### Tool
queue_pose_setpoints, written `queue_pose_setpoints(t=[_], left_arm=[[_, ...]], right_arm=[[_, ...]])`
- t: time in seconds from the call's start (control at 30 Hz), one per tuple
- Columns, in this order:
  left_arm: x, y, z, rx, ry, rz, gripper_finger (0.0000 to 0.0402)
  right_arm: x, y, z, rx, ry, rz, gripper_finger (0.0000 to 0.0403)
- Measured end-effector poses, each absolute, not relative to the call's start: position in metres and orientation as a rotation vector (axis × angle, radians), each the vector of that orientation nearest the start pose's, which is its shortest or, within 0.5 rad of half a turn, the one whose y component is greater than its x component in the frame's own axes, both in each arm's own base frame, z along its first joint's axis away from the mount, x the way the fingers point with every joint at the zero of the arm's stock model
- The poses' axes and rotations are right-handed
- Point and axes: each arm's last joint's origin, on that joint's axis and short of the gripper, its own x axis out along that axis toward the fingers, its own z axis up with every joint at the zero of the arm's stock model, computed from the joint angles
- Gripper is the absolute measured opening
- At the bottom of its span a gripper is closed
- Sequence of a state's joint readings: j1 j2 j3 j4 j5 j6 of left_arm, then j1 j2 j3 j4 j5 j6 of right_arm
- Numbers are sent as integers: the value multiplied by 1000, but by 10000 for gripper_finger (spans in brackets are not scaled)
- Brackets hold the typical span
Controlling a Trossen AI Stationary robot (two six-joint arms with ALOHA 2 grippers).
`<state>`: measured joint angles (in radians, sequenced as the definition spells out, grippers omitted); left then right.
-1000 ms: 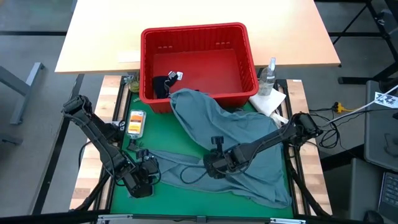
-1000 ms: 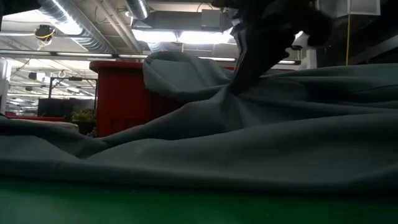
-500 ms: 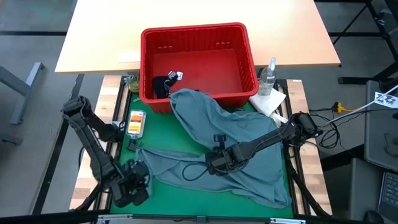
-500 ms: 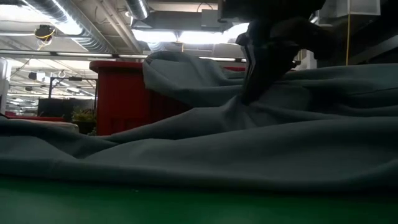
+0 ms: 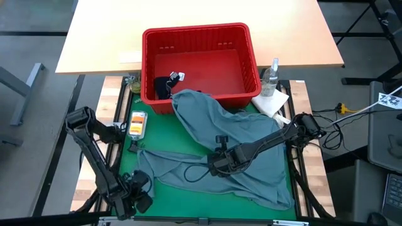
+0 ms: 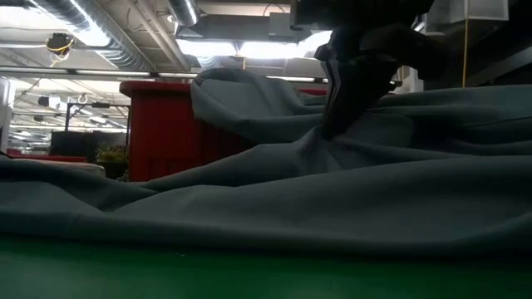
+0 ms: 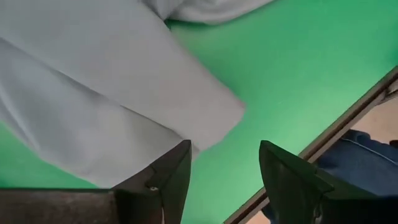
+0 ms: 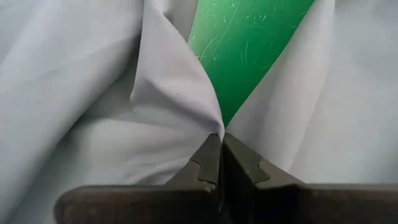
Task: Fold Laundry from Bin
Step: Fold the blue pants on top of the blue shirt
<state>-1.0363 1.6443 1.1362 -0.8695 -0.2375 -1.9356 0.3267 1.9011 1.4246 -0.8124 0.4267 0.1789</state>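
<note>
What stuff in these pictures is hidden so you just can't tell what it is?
- Dark bundle in the red bin, high view: too small to tell what it is.
- Table beyond the grey-blue garment, low view: the cloth blocks much of it.
- Person's blue trouser leg, left wrist view: cut off by the picture's edge.
- Garment's far end, high view: draped over the bin's rim, inside part unclear.

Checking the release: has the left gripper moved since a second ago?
Yes. The left gripper has pulled back toward the table's near edge, away from the red bin, leaving the grey-blue garment.
</note>
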Motion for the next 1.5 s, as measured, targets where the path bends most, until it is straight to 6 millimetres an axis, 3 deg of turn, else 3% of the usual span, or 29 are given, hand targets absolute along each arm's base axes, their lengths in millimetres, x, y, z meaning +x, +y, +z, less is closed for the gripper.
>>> queue_pose_setpoints(t=[0.33, 0.83, 1.3, 1.5], left_arm=[[166, -262, 188, -891, 1200, 655, 182], [170, -270, 156, -821, 1219, 722, 179], [170, -270, 156, -813, 1218, 715, 42], [171, -270, 157, -783, 1206, 691, 7]], right_arm=[[361, 110, 204, -318, 1179, -190, 17], [361, 110, 204, -318, 1179, -190, 17], [361, 110, 204, -318, 1178, -190, 17], [361, 110, 204, -318, 1178, -190, 17]])
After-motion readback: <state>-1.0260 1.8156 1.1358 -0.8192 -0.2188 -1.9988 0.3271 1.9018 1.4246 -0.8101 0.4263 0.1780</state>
